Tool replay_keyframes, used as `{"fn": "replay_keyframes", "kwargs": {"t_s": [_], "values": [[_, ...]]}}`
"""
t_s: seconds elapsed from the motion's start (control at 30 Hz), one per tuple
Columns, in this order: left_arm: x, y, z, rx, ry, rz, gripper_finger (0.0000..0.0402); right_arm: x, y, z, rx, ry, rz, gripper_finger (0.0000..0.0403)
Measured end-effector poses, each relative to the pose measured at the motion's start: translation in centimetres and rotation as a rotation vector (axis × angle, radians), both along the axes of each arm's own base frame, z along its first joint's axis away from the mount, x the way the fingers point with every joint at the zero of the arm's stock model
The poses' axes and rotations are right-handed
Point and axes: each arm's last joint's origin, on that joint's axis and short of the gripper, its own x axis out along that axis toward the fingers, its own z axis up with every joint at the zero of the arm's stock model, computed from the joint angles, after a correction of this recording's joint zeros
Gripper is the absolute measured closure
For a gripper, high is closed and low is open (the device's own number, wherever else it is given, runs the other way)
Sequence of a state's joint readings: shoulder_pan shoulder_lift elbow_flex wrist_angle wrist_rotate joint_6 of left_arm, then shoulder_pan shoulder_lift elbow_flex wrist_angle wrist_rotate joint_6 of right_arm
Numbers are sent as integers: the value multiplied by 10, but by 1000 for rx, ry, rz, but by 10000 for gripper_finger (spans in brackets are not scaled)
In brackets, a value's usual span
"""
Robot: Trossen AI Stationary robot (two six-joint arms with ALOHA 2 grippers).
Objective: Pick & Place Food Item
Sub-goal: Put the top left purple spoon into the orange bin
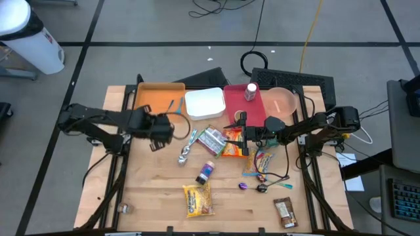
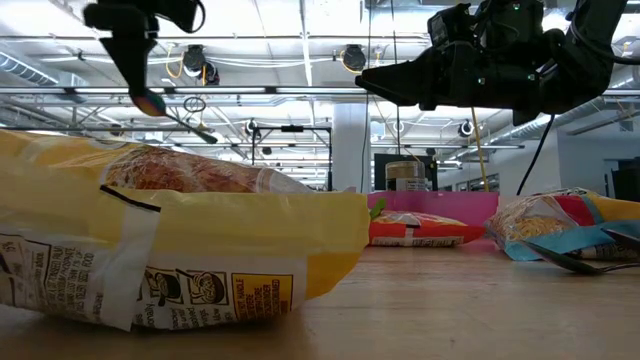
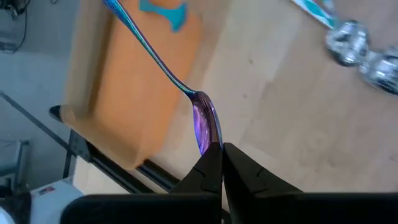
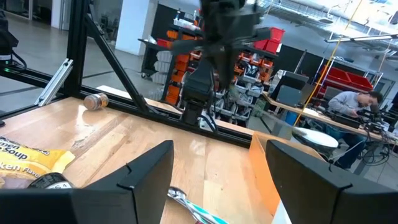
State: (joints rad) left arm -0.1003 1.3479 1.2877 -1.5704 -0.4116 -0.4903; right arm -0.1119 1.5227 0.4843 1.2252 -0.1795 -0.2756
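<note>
The left gripper [image 3: 221,149] was pinching a spoon [image 3: 163,70] by its bowl, handle stretching ahead over the orange tray [image 1: 156,99]. The right gripper [image 1: 243,133], fingers spread, hovered high above the orange packet [image 1: 232,143].

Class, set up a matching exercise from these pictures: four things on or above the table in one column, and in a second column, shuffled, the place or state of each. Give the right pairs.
Things:
1. spoon
2. jar
3. right gripper
4. yellow bag

Places or states:
A. open, over the snack packets
B. standing in the red tray
C. lying near the table's front edge
D. pinched by its bowl in the left gripper, near the orange tray

Pairs: 1-D, 2-B, 3-A, 4-C
</note>
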Motion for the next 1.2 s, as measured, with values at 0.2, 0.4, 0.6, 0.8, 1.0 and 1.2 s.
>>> {"fn": "replay_keyframes", "kwargs": {"t_s": [0.2,0.4,0.6,0.8,1.0,1.2], "values": [[0,32,4,-5,39,36,399,0,0,0,-2,3,0,151],[-3,64,1,-29,93,91,399,0,-1,0,-5,3,-5,151],[1,89,-10,-80,173,112,399,-1,-6,0,6,4,-21,151],[16,109,-36,-146,305,120,399,-1,-5,0,23,6,-16,151],[33,125,-64,-205,430,115,399,0,-5,-1,27,13,-15,151],[53,135,-77,-218,477,95,398,0,-5,-3,26,28,-15,151]]}}
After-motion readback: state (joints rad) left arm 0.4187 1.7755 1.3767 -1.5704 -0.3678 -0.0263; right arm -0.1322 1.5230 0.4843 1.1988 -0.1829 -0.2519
